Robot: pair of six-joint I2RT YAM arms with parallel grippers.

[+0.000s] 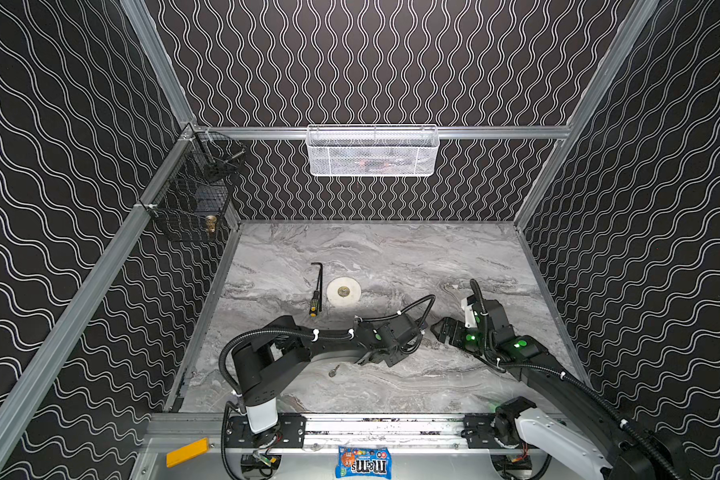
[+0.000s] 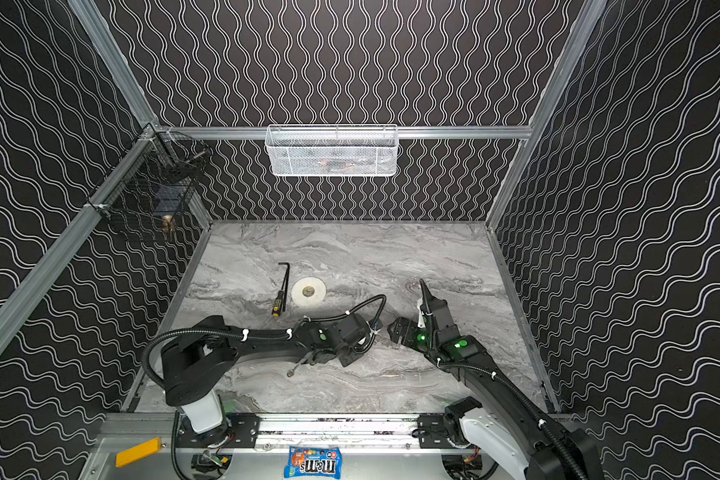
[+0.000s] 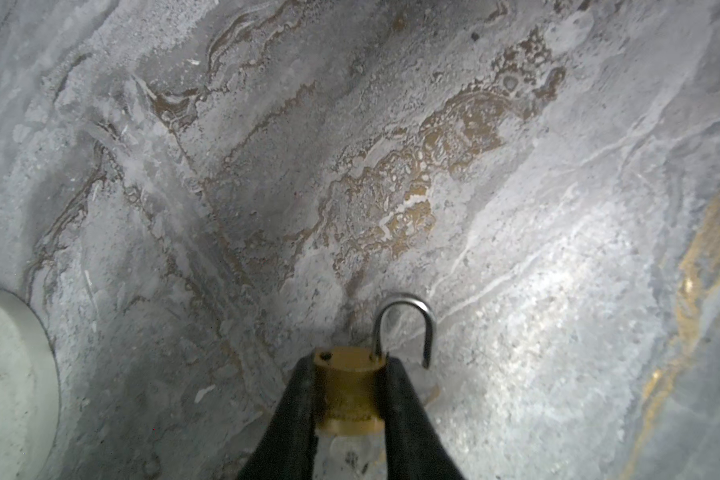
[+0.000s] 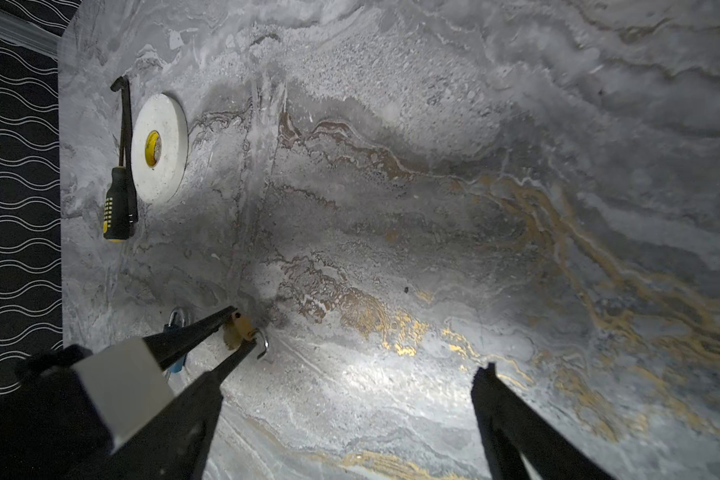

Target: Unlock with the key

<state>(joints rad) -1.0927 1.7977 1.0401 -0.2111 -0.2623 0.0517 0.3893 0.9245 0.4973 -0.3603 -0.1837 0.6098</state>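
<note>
- The left claw is closed partway on the brass body of the padlock, one black finger pressed to each side of it.
- The shackle stands open. One leg sits in the body, and the free end hangs clear beside it, away from its hole.
- The padlock is held low over the desk, near the middle. The pictures do not show whether it touches the surface.
- The right claw is spread wide and holds nothing. It hangs just right of the left claw, facing it.
- In the right wrist view the padlock lies close to one of the right claw's fingertips, but contact cannot be told.
- The key lies flat on the desk on the near side of the left arm. Both top views show it apart from both claws and from the padlock.
- A white disc with a yellowish centre lies farther back on the desk, left of the claws.
- A screwdriver with a black and yellow grip lies just left of the disc, alongside a black hex key.
- A white basket hangs on the back rail.
- A black wire basket hangs on the left rail, with a small brass thing inside that is too small to make out.
- A candy bag lies in front of the arm bases, off the desk.
</note>
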